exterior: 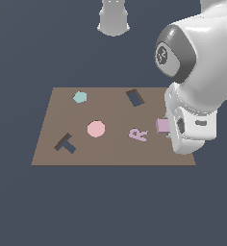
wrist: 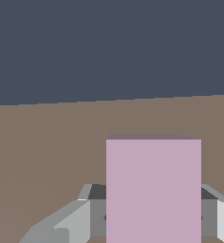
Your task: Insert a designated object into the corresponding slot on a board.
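The lilac-purple block is near the brown board's edge on the exterior view's right, partly hidden by my white hand. In the wrist view the block fills the space between my two fingers, which sit flush against its sides. My gripper looks shut on the block. The dark slanted rectangular slot lies at the board's far side, apart from the block and to its left in the exterior view. It is out of the wrist view.
On the board are a lilac letter R just left of the block, a pink disc, a teal pentagon and a dark T-shaped cut-out. The arm's base stands beyond the board.
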